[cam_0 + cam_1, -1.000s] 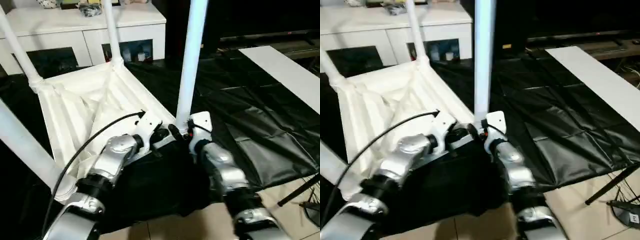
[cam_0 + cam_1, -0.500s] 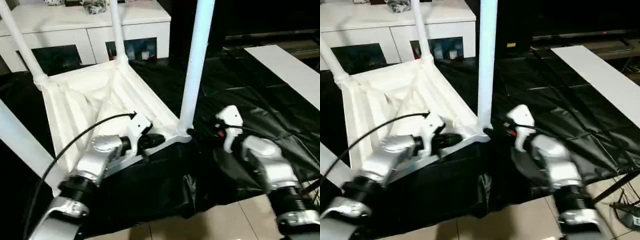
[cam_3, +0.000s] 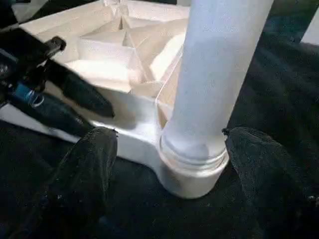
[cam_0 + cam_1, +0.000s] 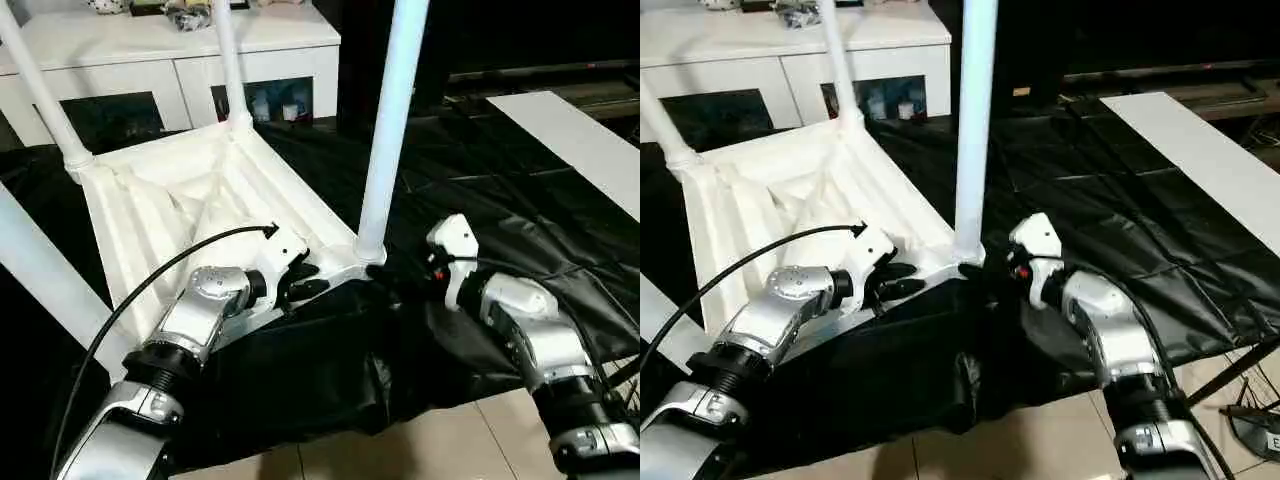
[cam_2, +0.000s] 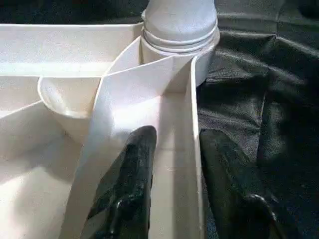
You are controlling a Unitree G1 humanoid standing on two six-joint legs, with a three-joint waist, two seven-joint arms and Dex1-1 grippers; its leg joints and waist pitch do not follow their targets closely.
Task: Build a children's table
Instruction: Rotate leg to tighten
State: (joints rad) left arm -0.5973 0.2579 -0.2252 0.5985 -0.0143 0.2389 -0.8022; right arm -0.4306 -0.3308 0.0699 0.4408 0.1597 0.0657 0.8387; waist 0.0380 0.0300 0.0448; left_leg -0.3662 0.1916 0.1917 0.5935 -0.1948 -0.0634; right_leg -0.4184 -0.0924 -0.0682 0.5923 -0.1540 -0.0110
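On the black sheet, head views: I see the tabletop (image 4: pixel 190 215) lying upside down with its X-ribbed underside up, and four legs standing in the corner sockets; the near-right leg (image 4: pixel 388 130) rises between my two arms.
Left gripper, head views: my left gripper (image 4: pixel 300 283) sits at the near short rim of the tabletop, just beside the near-right corner socket (image 4: pixel 367 255); its fingers look parted across the rim.
Right gripper, head views: my right gripper (image 4: pixel 992 272) is on the far side of that same socket from the left one, low on the black sheet (image 4: pixel 500 220), pointing in at the leg's foot.
Left wrist view: one finger (image 5: pixel 130 184) lies inside the rim channel and the other outside on the sheet, the rim wall (image 5: pixel 195 149) between them; I see a gap on the inner side, so I judge the grip slackened and not pinching.
Right wrist view: both fingers (image 3: pixel 82 174) stand wide apart either side of the leg's base, touching neither leg nor socket; the jaws are open and hold nothing.
Step in hand: I judge the fourth leg is seated and I am reaching for its foot with my right gripper.
Next move: I would check that each leg sits fully home in its socket, then find a two-handed hold on the rim to turn the table upright, lifting clear of the sheet so it does not drag.
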